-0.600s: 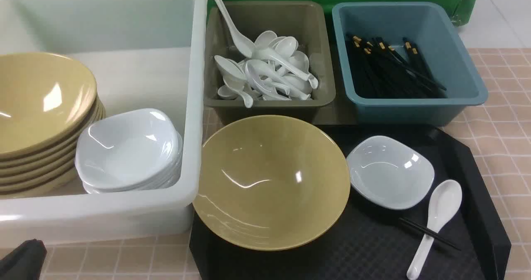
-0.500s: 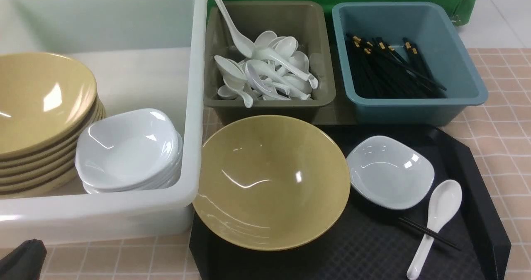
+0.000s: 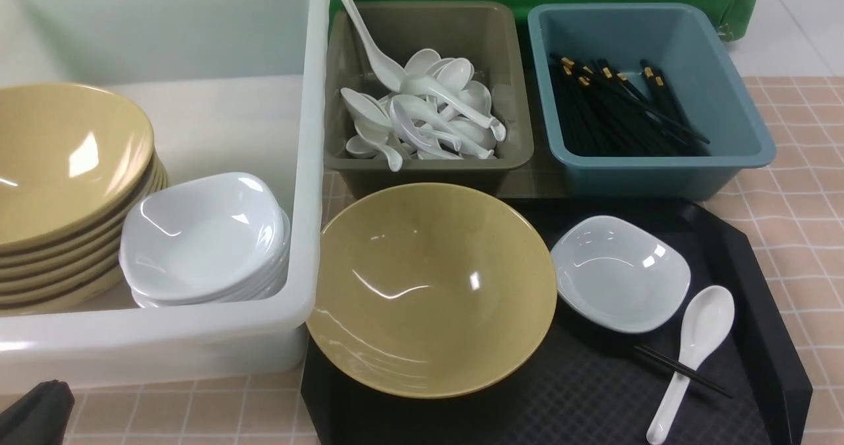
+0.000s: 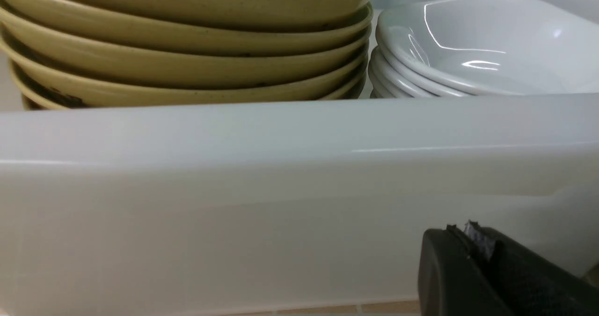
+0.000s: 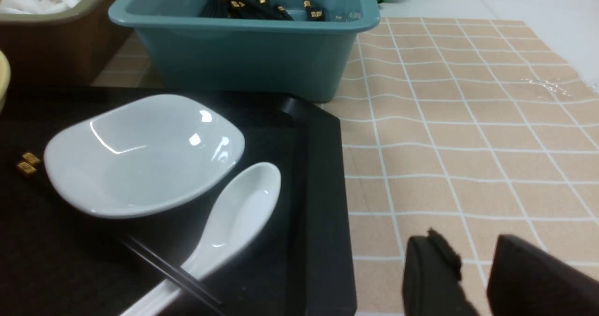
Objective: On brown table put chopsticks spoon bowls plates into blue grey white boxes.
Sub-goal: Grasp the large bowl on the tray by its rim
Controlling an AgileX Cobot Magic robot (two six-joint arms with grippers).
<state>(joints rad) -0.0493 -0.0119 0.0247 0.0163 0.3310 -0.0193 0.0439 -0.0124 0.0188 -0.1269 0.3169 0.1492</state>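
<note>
Glossy round bowl point(image 3: 428, 287) and squarish plate point(image 3: 620, 273) on a dimpled black tray point(image 3: 593, 399)
Left gripper point(image 4: 461, 229) is being held shut, right gripper point(image 5: 470, 250) part-open; nothing is being gripped.

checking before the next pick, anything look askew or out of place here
One spoon in the grey bin leans upright, its handle poking above the back rim. On the black tray, the chopsticks run under the plate and across the handle of the loose spoon. Nothing looks spilled or broken.
</note>
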